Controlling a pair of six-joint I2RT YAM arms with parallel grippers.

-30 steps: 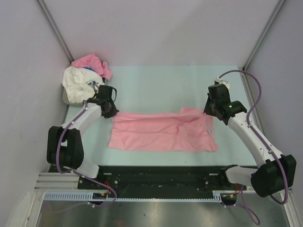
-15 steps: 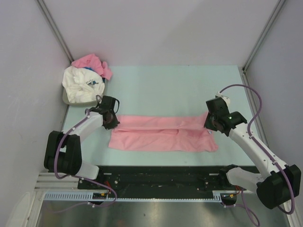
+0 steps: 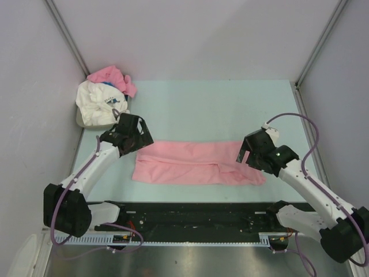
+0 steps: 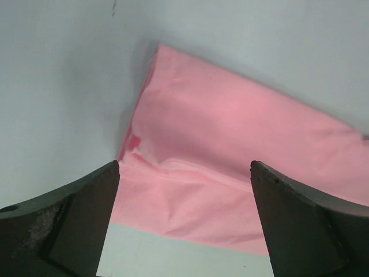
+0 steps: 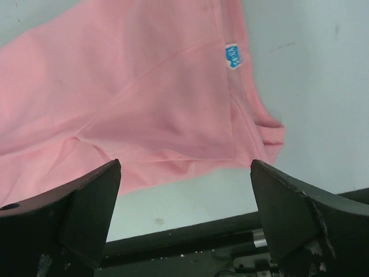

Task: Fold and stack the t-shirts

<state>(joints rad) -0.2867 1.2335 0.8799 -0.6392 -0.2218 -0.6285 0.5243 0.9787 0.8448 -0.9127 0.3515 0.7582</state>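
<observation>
Left gripper: we are seeing the left gripper (image 4: 184,167) hanging with its jaws spread wide and gripping nothing; its dark fingers (image 4: 69,219) are framing the left end of the cloth below.
Right gripper: we are seeing the right gripper (image 5: 184,164) gaping just as wide, also gripping nothing, and hovering over the right end of the same cloth.
Pink t-shirt: the pink t-shirt (image 3: 190,161) is lying flat between the two grippers as a long folded band, stretching left to right across the near part of the table (image 3: 219,109).
Blue tag: we are spotting a small blue tag (image 5: 232,56) sitting on the shirt near its right end.
Pile: a white t-shirt (image 3: 98,107) with a blue print is sitting bunched at the far left corner, and a crumpled pink t-shirt (image 3: 109,75) is resting against its far side, both apart from the folded one.
</observation>
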